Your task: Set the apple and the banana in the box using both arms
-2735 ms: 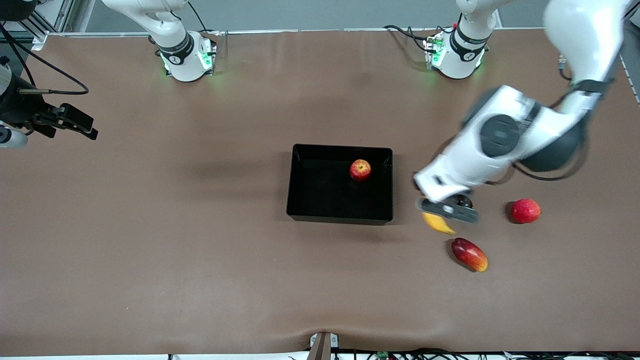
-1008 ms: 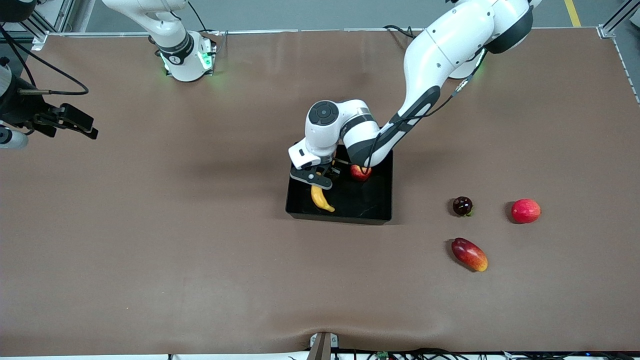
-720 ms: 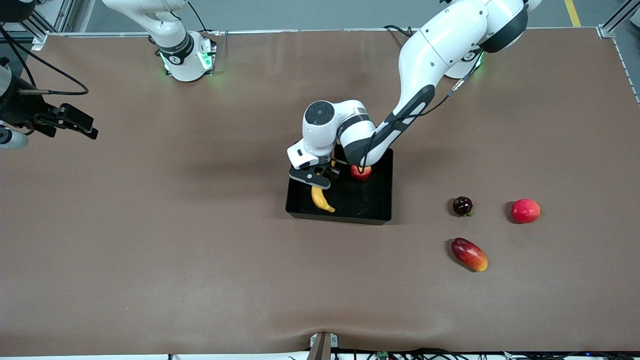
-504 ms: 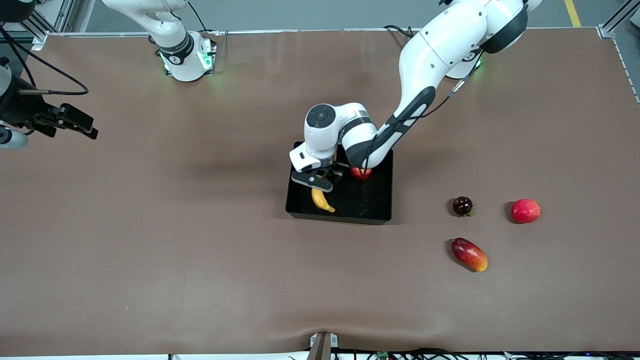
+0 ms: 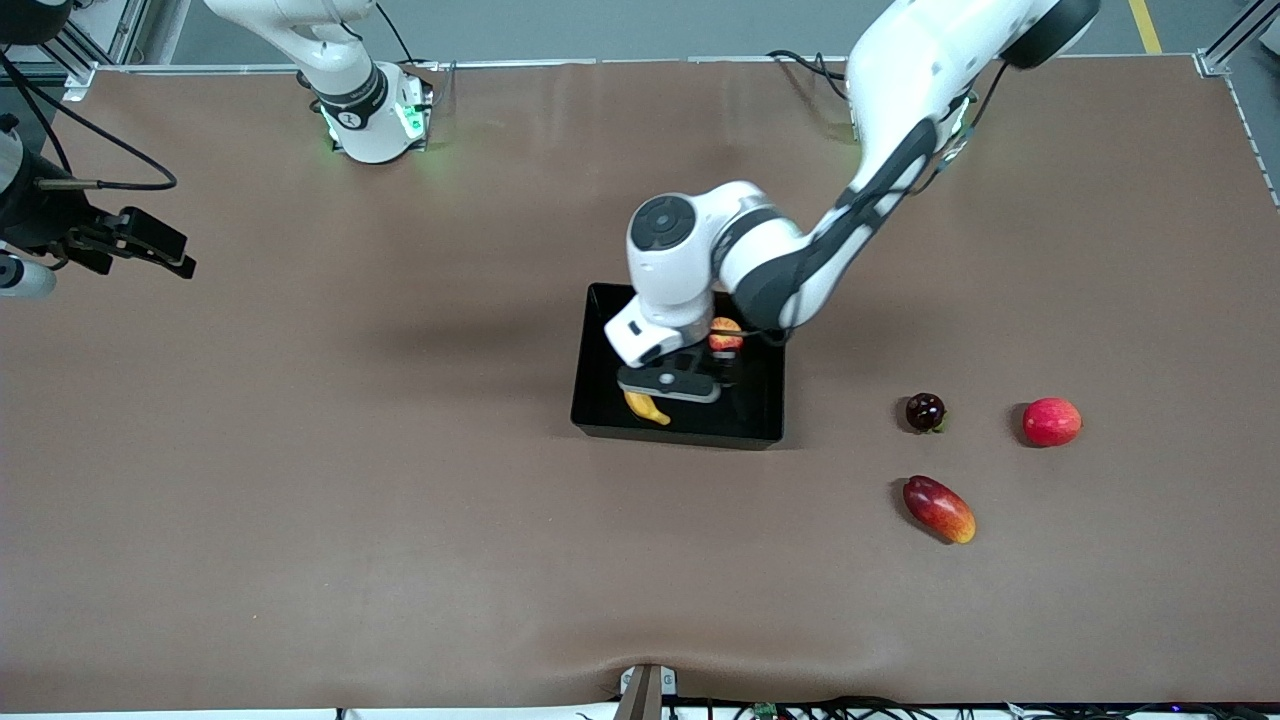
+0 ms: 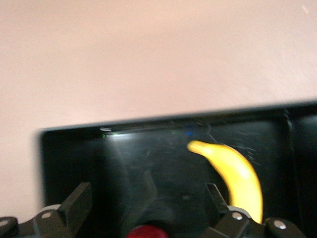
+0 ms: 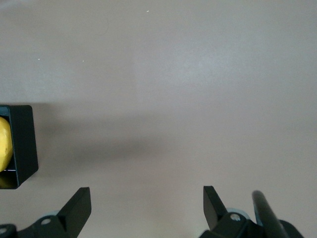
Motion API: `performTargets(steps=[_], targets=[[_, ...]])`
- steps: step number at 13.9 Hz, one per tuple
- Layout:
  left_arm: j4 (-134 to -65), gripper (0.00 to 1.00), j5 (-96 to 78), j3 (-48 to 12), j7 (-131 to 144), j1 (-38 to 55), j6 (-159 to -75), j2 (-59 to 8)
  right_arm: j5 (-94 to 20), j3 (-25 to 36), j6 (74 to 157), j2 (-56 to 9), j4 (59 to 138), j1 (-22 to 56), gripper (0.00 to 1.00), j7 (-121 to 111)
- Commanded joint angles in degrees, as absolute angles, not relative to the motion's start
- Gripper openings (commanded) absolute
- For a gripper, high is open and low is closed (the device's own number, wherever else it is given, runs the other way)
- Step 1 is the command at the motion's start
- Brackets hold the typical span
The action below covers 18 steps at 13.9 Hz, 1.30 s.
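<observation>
Left gripper (image 5: 668, 386): you have it over the box (image 5: 765, 425), jaws spread wide with nothing between them
Banana (image 5: 646, 406): it lies on the box floor under the left gripper, near the wall closest to the front camera; in the left wrist view the banana (image 6: 234, 172) sits past one fingertip (image 6: 213, 192), outside the gap between the jaws, not touching either finger that you can see
Apple (image 5: 725, 335): in the box too, farther from the front camera than the banana and toward the left arm's end of the box, partly hidden by the wrist
Right gripper (image 7: 143, 203): waiting over bare table well apart from the box, toward the right arm's end; jaws wide apart and holding nothing; its wrist view catches a corner of the box (image 7: 24, 148)
Loose fruit: dark round fruit (image 5: 925, 411), plain red round fruit (image 5: 1051, 421) and oblong red-and-yellow fruit (image 5: 938, 508) lie on the table (image 5: 400, 500) outside the box, toward the left arm's end
Writing: you will find no label or brand that can be read
</observation>
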<state>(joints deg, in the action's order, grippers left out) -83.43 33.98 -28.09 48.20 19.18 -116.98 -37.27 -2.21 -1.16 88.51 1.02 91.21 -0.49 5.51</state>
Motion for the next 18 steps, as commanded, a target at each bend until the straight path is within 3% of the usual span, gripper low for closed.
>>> performTargets(steps=[1,9,18], targets=[[-85.2,1.0,28.4,-29.5,42.0,11.3,-112.9,-30.1,-3.3,-1.8,87.6,0.5,90.2,-1.8,1.0,4.8],[-85.0,1.0,21.6,-30.4,29.7,-5.4,-98.0,-19.1,-3.3,-1.8,87.6,0.5,90.2,-1.8,1.0,4.8],[-85.1,1.0,19.1,-30.3,29.3,-10.5,-96.1,-14.2,-3.3,-1.8,87.3,0.5,90.3,-2.2,1.0,4.7]])
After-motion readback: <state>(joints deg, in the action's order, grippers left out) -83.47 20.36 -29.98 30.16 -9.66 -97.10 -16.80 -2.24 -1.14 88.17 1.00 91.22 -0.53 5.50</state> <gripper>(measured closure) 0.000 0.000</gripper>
